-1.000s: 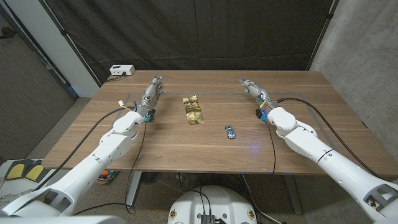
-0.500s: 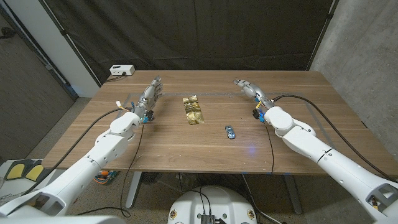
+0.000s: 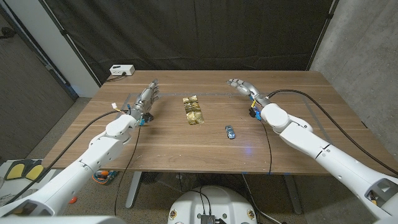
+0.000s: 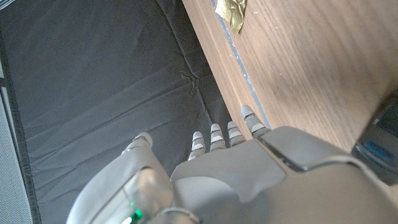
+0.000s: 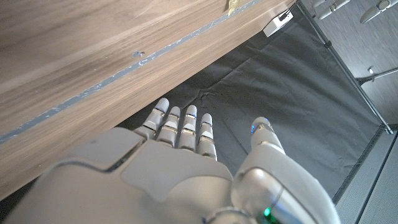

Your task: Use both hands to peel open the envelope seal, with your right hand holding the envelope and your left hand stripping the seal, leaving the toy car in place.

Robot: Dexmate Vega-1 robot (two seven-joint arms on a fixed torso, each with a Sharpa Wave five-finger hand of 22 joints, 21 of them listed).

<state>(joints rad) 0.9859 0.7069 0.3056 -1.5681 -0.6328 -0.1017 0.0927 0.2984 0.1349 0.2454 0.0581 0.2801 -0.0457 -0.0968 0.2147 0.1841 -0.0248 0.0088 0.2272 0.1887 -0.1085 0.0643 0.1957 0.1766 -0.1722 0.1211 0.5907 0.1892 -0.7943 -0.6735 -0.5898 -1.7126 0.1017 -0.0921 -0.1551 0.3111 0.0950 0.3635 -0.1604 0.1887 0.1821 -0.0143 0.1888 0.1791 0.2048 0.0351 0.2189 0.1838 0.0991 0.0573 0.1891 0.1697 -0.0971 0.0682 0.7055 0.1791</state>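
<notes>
A shiny gold envelope (image 3: 193, 110) lies on the wooden table (image 3: 186, 146) near its middle, lengthwise away from me; one gold corner (image 4: 231, 14) shows in the left wrist view. A small blue toy car (image 3: 231, 131) sits on the table to the envelope's right and nearer me. My left hand (image 3: 146, 98) hovers left of the envelope, fingers apart, holding nothing. My right hand (image 3: 244, 86) hovers to the right of the envelope and beyond the car, fingers spread and empty. Both hands are apart from the envelope.
A white box (image 3: 121, 70) with a cable sits at the table's far left corner, seen too in the right wrist view (image 5: 278, 23). A black curtain (image 3: 199, 31) hangs behind the table. A grey tape line (image 5: 124, 71) runs across the table near its far edge.
The right hand has swung inward toward the envelope; the left forearm shifted left. Envelope and car have not moved.
</notes>
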